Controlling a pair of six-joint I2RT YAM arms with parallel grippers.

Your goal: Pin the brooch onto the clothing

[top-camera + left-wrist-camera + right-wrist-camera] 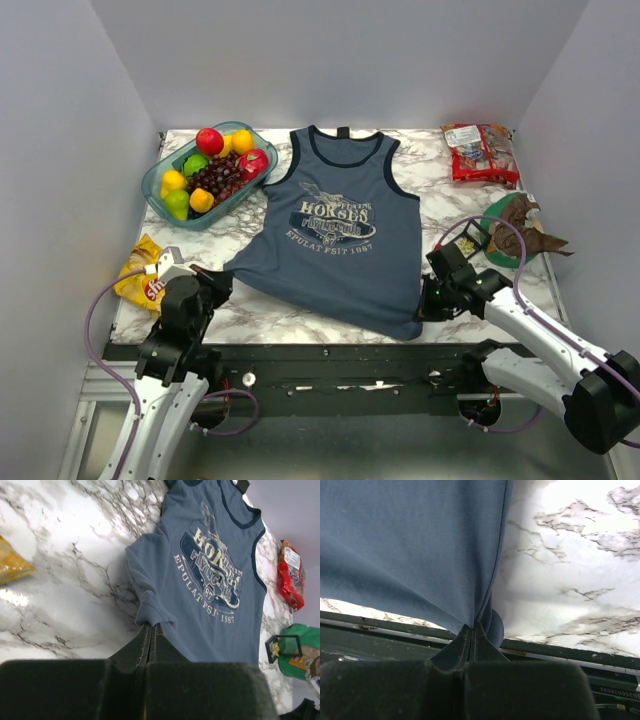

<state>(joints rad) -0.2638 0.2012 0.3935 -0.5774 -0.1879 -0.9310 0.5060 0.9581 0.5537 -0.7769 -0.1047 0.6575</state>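
Brooch [273, 650] sits at the black-framed box [285, 647], right of the tank top [340, 235]. We have left gripper [151, 630] and right gripper [471, 630] each clamped on a hem corner, so this looks like the spreading step. Next: free one arm and fetch the pin.

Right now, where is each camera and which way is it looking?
Top external: fixed above and behind the arms, looking down at the white marble table and slate-blue sleeveless tank top; both arms show.
Left wrist: on the left arm, looking along the shut left gripper pinching its bunched hem corner.
Right wrist: on the right arm, looking along the shut right gripper pinching the hem at the table's edge.
Shared: all three show the tank top; left wrist and top external also share the red snack bag.
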